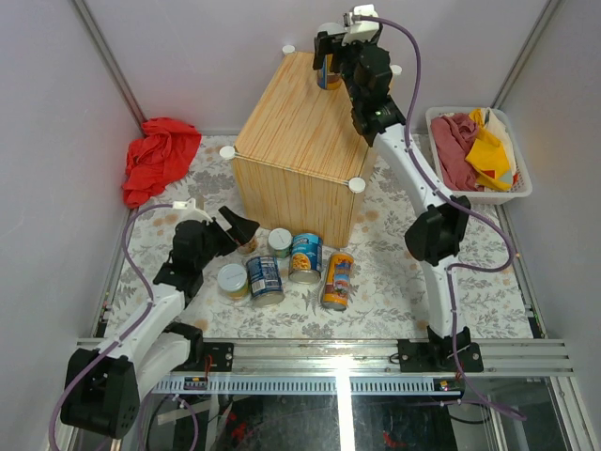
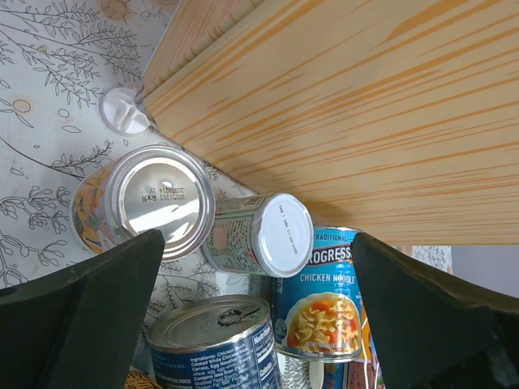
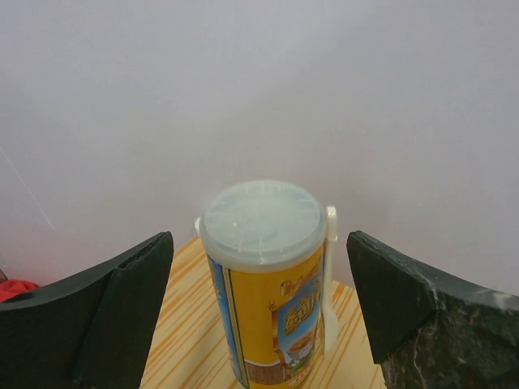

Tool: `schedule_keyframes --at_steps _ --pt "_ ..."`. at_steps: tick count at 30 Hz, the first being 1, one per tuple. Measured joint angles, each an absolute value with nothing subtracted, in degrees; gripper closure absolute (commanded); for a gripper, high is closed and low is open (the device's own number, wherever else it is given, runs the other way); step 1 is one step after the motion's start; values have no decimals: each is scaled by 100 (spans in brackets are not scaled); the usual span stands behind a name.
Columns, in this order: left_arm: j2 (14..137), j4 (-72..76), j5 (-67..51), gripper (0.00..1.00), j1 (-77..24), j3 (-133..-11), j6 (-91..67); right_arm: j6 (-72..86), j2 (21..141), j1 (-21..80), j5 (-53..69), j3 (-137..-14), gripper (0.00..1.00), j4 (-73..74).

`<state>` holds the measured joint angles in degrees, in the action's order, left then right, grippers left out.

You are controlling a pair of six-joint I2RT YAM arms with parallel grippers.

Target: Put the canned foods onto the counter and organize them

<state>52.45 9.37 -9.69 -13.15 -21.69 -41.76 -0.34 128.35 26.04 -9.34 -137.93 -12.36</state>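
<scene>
**Near edge to far corner: six cans low, one up**

Nearest the bases, the left end effector (image 1: pixel 242 230) hangs wide open over a half-hidden can (image 1: pixel 250 246) by the bench's near corner. Five more cans (image 1: pixel 305 257) crowd the floral cloth (image 1: pixel 394 272) in front of the bench (image 1: pixel 300 141), and one orange can (image 1: pixel 337 280) lies on its side. Bare cloth lies to their right. At the bench's far edge, a tall orange-blue can (image 3: pixel 268 324) stands upright between the right end effector's (image 3: pixel 258 237) spread jaws, with gaps on both sides. From overhead, the arm hides most of it.

L tool (image 1: pixel 246 233) low, jaws wide; R arm stretched fwd, R tool (image 1: pixel 328 66) jaws apart.
</scene>
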Motion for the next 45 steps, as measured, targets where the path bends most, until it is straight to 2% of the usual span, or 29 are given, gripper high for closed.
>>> schedule_keyframes --at_steps 5,8,10,15,17,24,45 --pt "5065 943 -972 0 -1315 -2102 -4230 -36 12381 2650 -978 -13537 5 -1295" --pt "4982 943 -969 0 -1313 -2045 -4265 -38 11952 2676 -1052 -12940 13 -1457" --pt "4969 945 -972 0 -1313 -2018 -4278 -43 11625 2692 -1157 -12420 24 -1586" --pt "4980 958 -972 0 -1315 -1992 -4283 32 11214 2703 -1531 -11701 72 -1785" --pt "5000 985 -974 0 -1315 -1992 -4283 64 11207 2700 -1704 -11666 81 -1791" --pt "5085 987 -996 0 -1315 -1992 -4278 464 11349 2689 -2056 -11843 86 -1671" --pt "5415 1085 -998 0 -1315 -2029 -4058 1540 13032 2517 -2296 -13659 86 -790"
